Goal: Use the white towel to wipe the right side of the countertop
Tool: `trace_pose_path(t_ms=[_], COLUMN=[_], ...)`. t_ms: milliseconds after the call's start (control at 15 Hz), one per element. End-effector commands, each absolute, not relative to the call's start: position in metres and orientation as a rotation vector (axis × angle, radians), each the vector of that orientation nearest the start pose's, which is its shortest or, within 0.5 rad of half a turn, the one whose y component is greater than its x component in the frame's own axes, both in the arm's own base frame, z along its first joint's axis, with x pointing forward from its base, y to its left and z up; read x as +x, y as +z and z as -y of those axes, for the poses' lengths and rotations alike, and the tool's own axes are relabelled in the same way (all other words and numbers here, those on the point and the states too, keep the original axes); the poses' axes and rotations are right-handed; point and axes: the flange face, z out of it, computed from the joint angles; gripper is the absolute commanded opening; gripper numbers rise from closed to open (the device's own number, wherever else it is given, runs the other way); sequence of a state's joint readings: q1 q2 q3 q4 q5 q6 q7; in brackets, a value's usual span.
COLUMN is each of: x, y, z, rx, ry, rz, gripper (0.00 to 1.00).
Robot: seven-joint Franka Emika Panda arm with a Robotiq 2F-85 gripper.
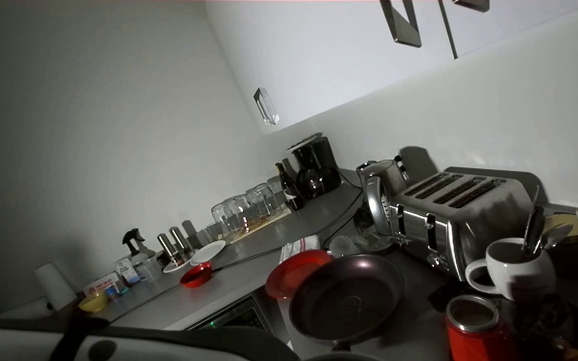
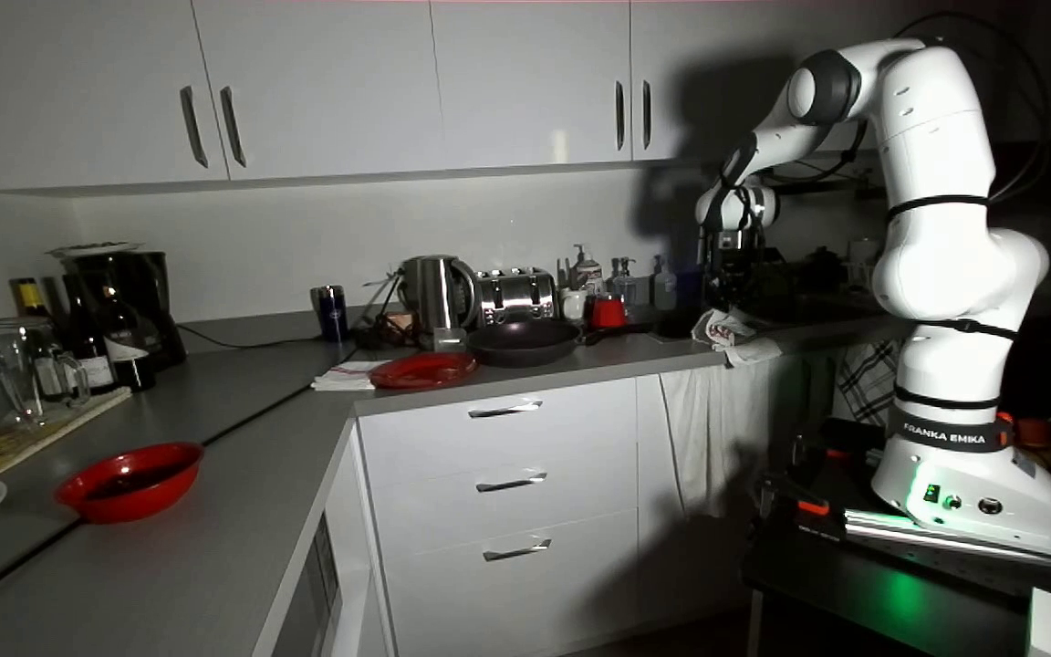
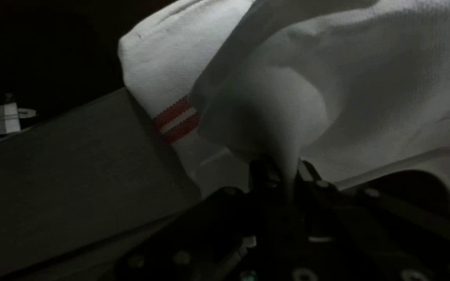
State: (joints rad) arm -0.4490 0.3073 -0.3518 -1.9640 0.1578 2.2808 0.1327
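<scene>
Pinching the white towel, your gripper stands at the lower middle of the wrist view; the countertop lies lower left.

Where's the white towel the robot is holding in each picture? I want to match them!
In an exterior view: not there; the striped cloth by the red plate is another one.
In an exterior view: the white towel, right of centre, at the edge of the grey countertop.
In the wrist view: the white towel, big, across upper middle and right, pinched by the end effector.
Landmark: the grey countertop is in all three.
</scene>
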Motion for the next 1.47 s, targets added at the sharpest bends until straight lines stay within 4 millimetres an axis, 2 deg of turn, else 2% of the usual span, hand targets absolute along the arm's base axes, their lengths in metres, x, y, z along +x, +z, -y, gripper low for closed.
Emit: trace_pose_path(t_ms=[0,533,800,1400], x=[0.440,0.431,0.419,0.364], y=[0.314,0.262,0.259,0.266], z=[0.432,0.444,0.456,0.499], rx=[-2.616,-2.509,-2.451,-2.353], ry=[0.044,0.169,0.176,0.129], rz=[-1.591,-1.706,-1.791,-1.995], gripper=[0.05,0.05,0.05,0.05])
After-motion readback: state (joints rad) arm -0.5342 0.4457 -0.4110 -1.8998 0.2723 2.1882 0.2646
